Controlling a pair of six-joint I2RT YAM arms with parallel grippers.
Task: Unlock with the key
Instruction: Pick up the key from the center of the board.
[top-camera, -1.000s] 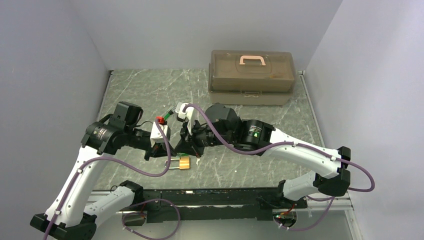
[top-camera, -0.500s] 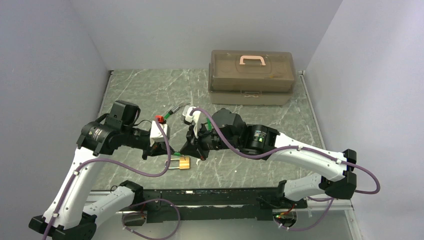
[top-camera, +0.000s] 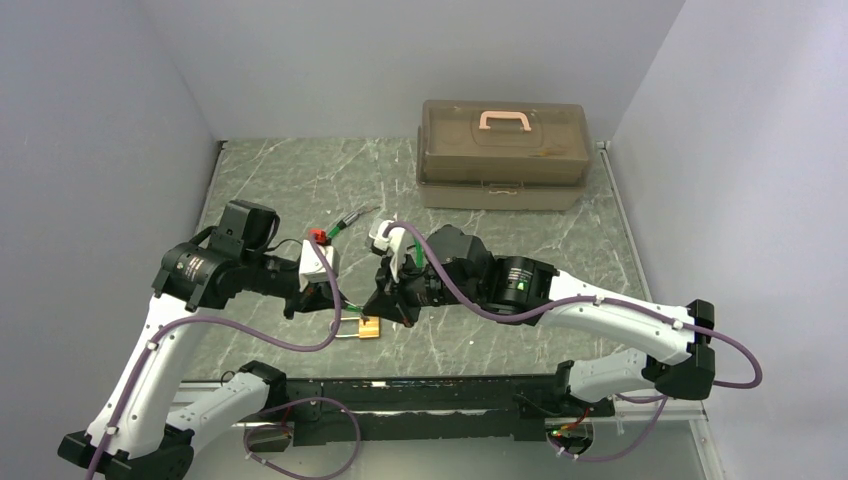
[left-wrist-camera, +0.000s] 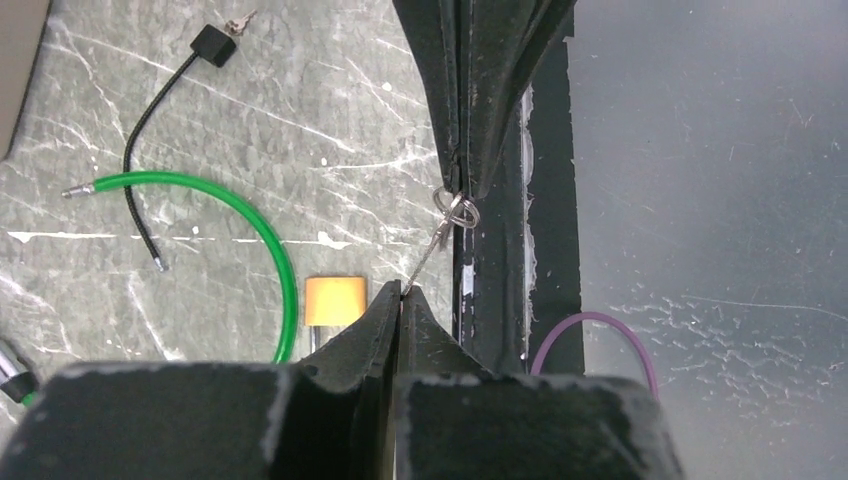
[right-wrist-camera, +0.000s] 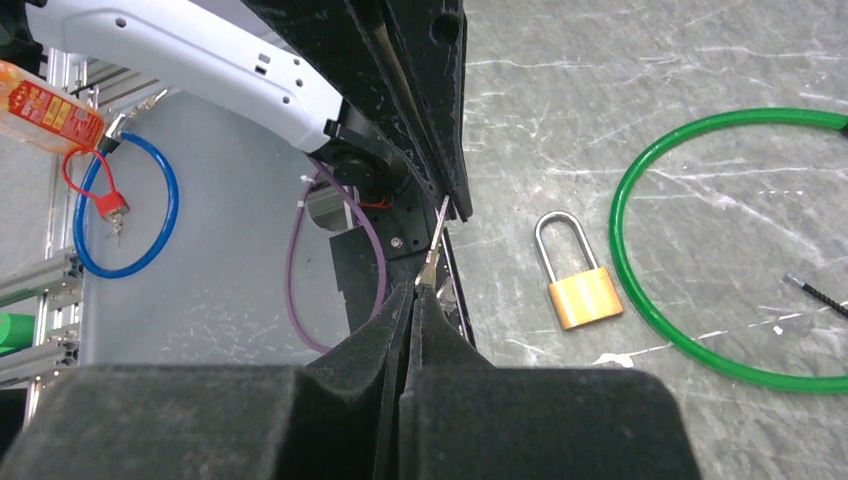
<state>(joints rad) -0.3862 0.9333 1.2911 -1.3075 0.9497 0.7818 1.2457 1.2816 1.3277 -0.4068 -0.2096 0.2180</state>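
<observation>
Top external: right arm (top-camera: 600, 310) now lower, nearer the padlock (right-wrist-camera: 585, 297) — both jaws pinch the key (left-wrist-camera: 425, 255).

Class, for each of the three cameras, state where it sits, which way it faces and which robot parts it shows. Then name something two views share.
Top external: above and behind the robot, facing down on the table; left arm and right arm show.
Left wrist: on the left arm, looking along its shut left pincer at the key it grips; the right pincer enters from above.
Right wrist: on the right arm, looking along its shut fingers at that key.
Shared: both wrist views show the brass padlock and green cable.
</observation>
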